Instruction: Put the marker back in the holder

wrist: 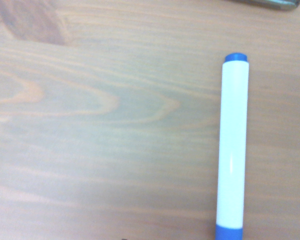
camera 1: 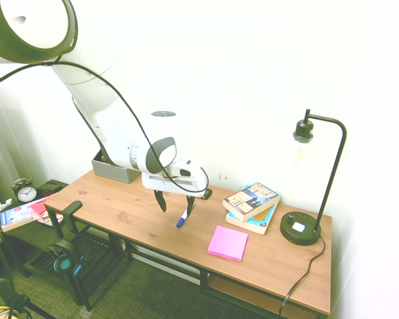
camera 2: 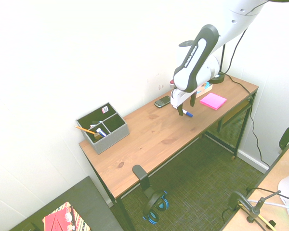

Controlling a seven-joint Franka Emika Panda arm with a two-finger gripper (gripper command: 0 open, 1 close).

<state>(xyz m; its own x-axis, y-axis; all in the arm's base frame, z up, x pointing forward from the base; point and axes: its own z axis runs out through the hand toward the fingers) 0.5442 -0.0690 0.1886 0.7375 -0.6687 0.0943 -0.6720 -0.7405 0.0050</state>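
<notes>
Hovering low over the middle of the bench, the gripper has its two dark fingers spread wide, pointing down, with nothing between them. The marker lies flat on the wood just below and slightly to one side of the fingers, roughly midway between the bench's front edge and its back edge. In the wrist view the marker shows as a white barrel with blue at both ends, resting on bare wood grain. Whether one fingertip touches it I cannot tell; it looks like the fingers are straddling or nearly straddling the barrel, which would suit a pinch across its narrow width.

The holder sits at the far end of the bench, against the wall near the back corner, well apart from the marker. Its compartments open upward; the front one already carries an orange pencil and what look like other pens, leaning, which suggests the marker is meant to stand tilted there too.

Stacked books, a pink sticky-note pad and a black desk lamp fill the opposite end, and a dark phone lies near the back edge behind the arm, so the route along the bench towards the holder appears free.

My judgement: the grasp is not yet made, and the task is at its start.
</notes>
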